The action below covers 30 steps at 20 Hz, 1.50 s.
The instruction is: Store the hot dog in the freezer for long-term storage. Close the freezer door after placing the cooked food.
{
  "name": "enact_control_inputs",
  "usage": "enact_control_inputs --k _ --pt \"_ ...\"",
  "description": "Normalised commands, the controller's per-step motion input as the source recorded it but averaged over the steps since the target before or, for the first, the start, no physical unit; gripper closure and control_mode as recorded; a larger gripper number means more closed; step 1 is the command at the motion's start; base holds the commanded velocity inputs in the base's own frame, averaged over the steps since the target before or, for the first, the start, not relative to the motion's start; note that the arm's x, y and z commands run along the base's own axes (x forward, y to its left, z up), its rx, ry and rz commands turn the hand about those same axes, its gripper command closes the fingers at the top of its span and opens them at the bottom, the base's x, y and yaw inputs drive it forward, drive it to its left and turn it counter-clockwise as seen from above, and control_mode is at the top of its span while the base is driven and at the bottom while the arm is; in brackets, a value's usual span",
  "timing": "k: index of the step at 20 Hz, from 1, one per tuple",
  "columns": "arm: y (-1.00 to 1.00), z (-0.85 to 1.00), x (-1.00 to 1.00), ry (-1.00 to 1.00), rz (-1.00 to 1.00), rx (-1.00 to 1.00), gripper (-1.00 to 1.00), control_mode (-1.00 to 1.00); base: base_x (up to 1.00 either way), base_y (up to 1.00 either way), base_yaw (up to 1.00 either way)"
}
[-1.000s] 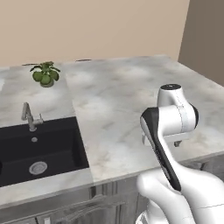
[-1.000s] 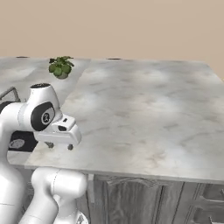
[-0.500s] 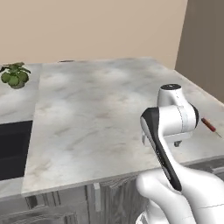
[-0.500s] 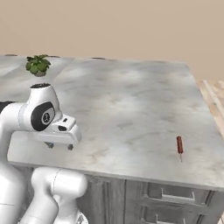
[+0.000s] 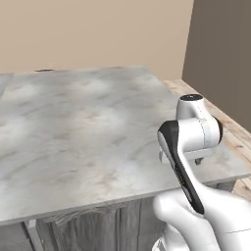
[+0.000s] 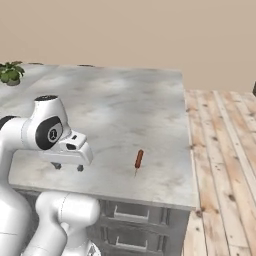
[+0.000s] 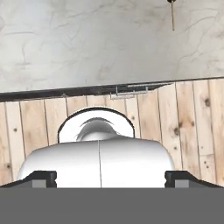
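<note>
- One slim red-orange hot dog [image 6: 138,159] lies on the grey marble worktop [image 6: 120,110], near its front right corner.
- One gripper, fingers [image 6: 79,168] spread wide, empty, left of it.
- One potted plant [image 6: 11,73] far left.

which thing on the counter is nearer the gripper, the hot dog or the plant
The hot dog: the slim red-orange stick lying flat on the marble counter, just right of the open gripper. The green potted plant sits at the far left corner.
</note>
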Motion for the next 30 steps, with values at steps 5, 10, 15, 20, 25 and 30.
enact_control_inputs --k 5,10,15,20,25,30 --pt "0.00 0.00 0.00 0.00 0.00 0.00 -1.00 1.00 0.28 -0.53 -0.07" --pt "0.00 0.00 0.00 0.00 0.00 0.00 -1.00 1.00 0.36 -0.21 -0.08" --pt "0.00 0.00 0.00 0.00 0.00 0.00 -1.00 1.00 0.16 -0.11 -0.06" --pt "0.00 0.00 0.00 0.00 0.00 0.00 -1.00 1.00 0.00 -0.03 0.00" --pt "0.00 0.00 0.00 0.00 0.00 0.00 -1.00 1.00 0.01 -0.01 0.00" --pt "-0.27 0.00 0.37 0.01 0.03 0.00 -1.00 -1.00 0.15 -0.07 0.00"
